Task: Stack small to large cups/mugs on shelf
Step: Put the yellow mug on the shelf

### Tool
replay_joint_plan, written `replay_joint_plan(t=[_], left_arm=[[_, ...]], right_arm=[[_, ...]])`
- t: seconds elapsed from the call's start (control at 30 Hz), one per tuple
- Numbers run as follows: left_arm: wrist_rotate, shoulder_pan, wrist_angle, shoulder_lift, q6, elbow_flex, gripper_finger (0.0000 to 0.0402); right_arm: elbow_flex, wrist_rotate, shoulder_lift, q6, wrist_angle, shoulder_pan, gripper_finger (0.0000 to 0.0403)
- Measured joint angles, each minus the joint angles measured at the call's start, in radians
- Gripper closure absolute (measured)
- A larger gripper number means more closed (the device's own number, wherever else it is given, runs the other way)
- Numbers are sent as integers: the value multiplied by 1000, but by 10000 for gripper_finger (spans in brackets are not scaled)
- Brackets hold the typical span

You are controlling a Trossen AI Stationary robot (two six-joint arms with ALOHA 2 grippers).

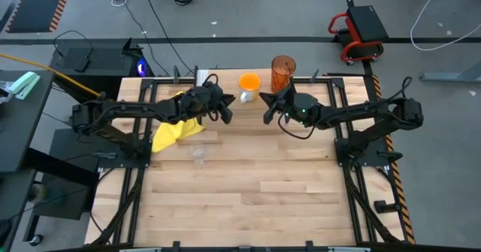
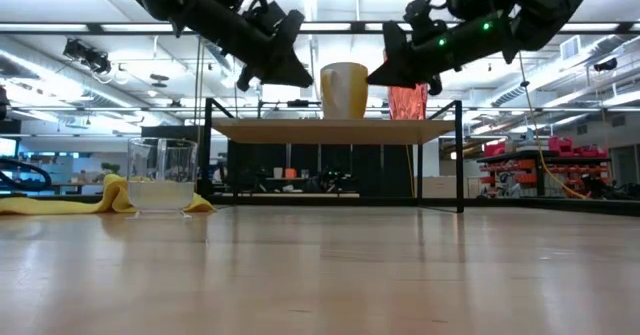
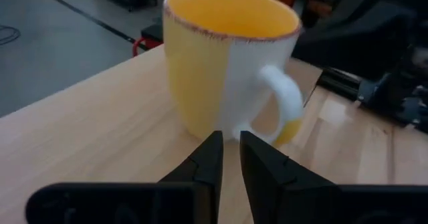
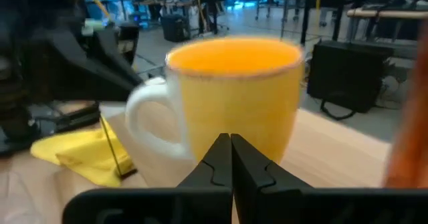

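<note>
Indoors, wood table (image 1: 248,184), mug (image 1: 249,83) on shelf (image 2: 335,130), lab bkgd

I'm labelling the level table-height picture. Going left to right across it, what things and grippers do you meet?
Yellow cloth → clear glass cup → left gripper, raised → orange mug on the shelf → right gripper, raised → amber tumbler on the shelf.

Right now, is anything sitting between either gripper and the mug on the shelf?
Nothing visible. The mug stands on the shelf with the left gripper and right gripper hovering close on either side. Both wrist views look straight at it. The tumbler stands beside the mug, not between.
</note>
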Motion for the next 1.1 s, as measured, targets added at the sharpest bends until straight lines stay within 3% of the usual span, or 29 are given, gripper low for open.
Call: replay_joint_plan(t=[0.43,0.73,1.1], left_arm=[[48,14,74,65,-7,0,341],[70,10,103,72,-8,0,348],[74,-2,97,72,-7,0,342]], right_arm=[[17,-9,136,0,110,-30,403],[101,-8,182,-2,70,-23,403],[103,11,180,-9,12,3,403]])
